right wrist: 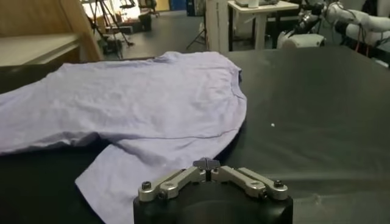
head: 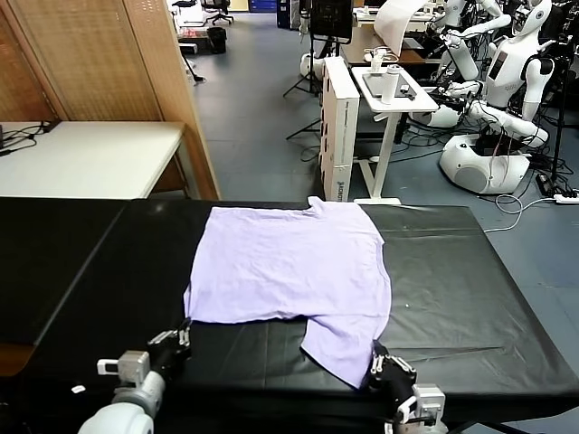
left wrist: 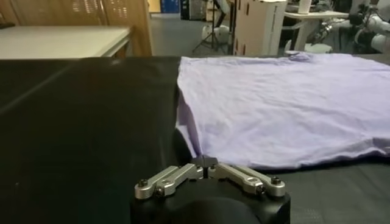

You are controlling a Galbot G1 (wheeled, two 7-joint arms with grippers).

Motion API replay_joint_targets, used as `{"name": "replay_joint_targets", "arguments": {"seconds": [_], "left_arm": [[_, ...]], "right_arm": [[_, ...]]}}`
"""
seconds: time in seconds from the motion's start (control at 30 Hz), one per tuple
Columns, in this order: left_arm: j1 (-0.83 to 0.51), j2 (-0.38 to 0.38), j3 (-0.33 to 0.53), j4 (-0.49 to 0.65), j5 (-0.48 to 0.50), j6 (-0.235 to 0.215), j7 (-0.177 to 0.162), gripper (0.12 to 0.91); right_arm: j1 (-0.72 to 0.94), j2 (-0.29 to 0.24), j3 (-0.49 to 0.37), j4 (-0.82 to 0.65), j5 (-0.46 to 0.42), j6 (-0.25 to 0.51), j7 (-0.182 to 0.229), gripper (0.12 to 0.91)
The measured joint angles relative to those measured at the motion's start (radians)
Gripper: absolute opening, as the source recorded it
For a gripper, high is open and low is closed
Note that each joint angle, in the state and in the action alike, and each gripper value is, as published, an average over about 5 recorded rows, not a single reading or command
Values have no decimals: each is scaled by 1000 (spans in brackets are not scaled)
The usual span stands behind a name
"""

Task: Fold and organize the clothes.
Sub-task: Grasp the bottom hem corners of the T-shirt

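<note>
You had the T-shirt (head: 289, 271) spread flat on the black table (head: 470, 298), toward its far edge. Your left gripper (head: 177, 342) stood just before the shirt's near corner, fingers together. Your right gripper (head: 387, 369) sat by the sleeve tip near the near edge, fingers together, holding the cloth.

T-shirt (left wrist: 286, 109) cut off (far sleeve)
</note>
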Motion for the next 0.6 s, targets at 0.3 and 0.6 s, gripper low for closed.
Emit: {"name": "replay_joint_targets", "arguments": {"seconds": [0.3, 0.6], "left_arm": [[48, 29, -23, -60, 7, 100, 15, 145], [125, 58, -54, -143, -9, 177, 29, 145]], "right_arm": [[-90, -34, 50, 88, 75, -52, 43, 139], [-208, -52, 104, 186, 180, -164, 101, 139]]}}
